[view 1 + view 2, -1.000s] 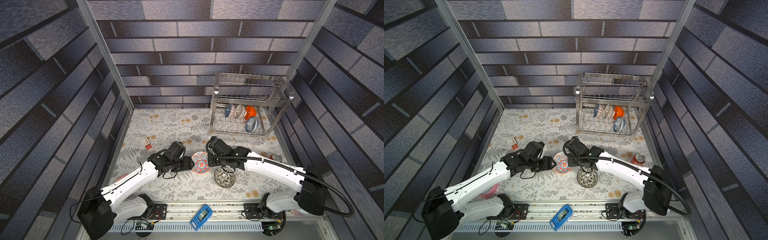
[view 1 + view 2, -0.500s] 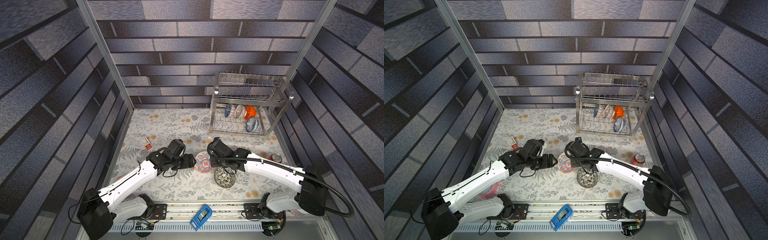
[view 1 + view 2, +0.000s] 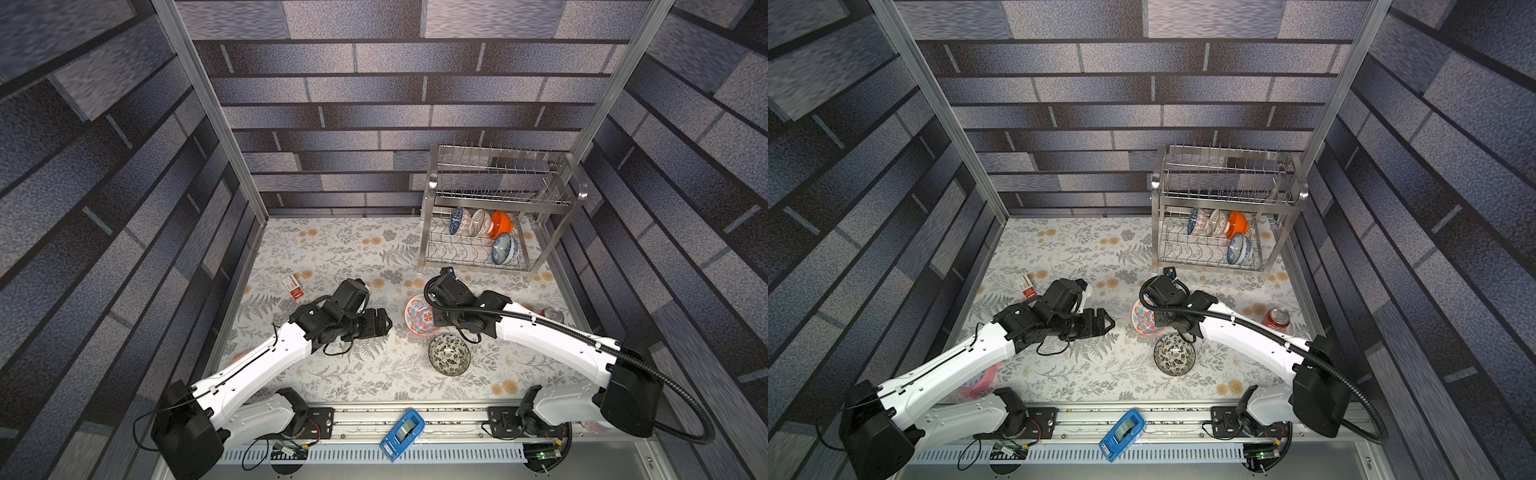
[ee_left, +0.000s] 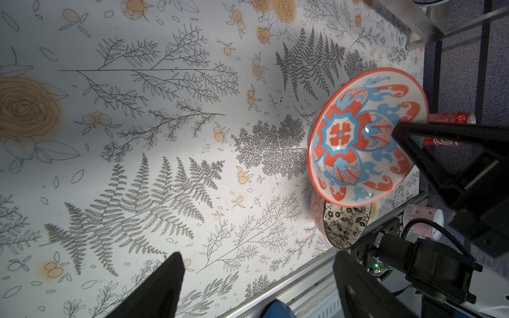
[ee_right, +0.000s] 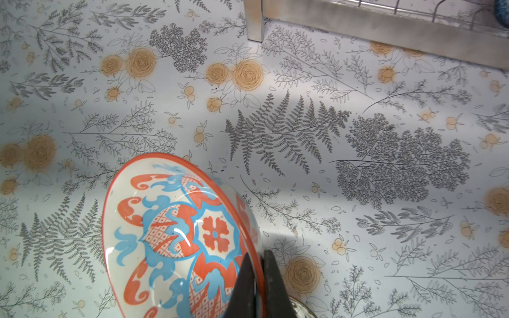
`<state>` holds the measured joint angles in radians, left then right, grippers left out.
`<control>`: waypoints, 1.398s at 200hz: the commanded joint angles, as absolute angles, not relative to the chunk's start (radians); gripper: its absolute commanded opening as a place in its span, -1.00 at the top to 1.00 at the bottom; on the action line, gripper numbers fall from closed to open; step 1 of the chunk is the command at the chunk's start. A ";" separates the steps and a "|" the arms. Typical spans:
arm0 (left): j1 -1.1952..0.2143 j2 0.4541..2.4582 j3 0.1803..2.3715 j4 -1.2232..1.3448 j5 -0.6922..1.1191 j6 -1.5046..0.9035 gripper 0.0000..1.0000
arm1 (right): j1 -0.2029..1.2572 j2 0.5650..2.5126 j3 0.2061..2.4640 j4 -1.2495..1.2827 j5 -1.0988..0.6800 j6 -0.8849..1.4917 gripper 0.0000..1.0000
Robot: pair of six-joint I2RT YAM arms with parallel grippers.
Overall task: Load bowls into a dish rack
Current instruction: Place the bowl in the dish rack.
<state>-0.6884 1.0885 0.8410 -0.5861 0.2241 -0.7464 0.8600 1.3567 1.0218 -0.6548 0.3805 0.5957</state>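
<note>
The right gripper (image 5: 259, 264) is clamped on the rim of the red-and-blue medallion bowl (image 5: 176, 234), which is tilted on edge; the black-and-white floral bowl (image 3: 449, 354) sits upright just beside it. The left gripper (image 4: 257, 258) faces the held bowl, jaws wide apart and empty, not touching it. Beyond the right gripper stands the dish rack (image 3: 431, 195), four bowls (image 3: 482, 222) in its lower tier.

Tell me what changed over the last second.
The left gripper opened and let go of the medallion bowl; the right gripper, shut on its rim, carried it slightly toward the rack. The black-and-white bowl and four racked bowls are unchanged.
</note>
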 commanded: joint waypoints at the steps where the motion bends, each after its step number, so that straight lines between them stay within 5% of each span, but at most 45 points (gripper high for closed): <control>1: -0.670 1.056 0.864 -0.600 0.205 -0.714 -0.77 | 0.822 1.313 1.075 -0.690 0.443 0.558 1.00; 154: -0.580 1.111 0.873 -0.572 0.275 -0.682 -0.76 | 0.646 1.369 1.161 -0.655 0.888 0.227 1.00; 279: -0.543 1.206 0.929 -0.575 0.319 -0.646 -0.74 | 0.593 1.476 1.111 -0.326 1.145 -0.096 1.00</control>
<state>-0.5549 1.2018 0.8982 -0.5678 0.3008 -0.6765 0.6071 1.4555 1.1202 -0.4568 1.0580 -0.0166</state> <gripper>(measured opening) 0.874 0.071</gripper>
